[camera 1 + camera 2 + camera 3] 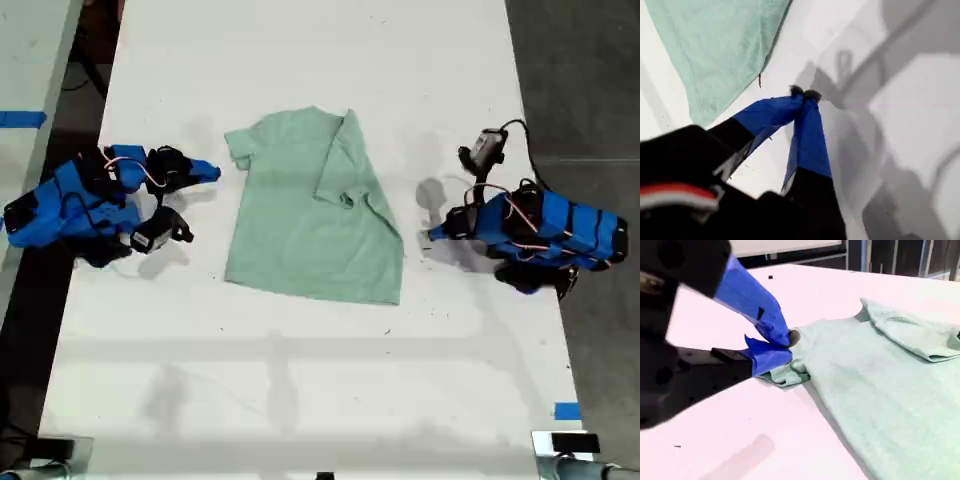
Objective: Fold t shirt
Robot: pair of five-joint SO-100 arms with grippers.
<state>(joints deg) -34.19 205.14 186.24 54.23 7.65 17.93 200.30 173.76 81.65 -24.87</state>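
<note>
Blue jaws of my second gripper (785, 347) sit together beside the shirt's (310, 215) sleeve, apparently not gripping it. Shirt lies mid-desk (300, 380), one side folded over. My first gripper (805, 94) is closed, empty. Next: fold the other sleeve inward.

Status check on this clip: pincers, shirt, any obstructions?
My first gripper shut, empty, beside the hem. My second gripper pincer at the sleeve, grip unclear. T-shirt flat, one side folded in. Table shows nothing blocking.
</note>
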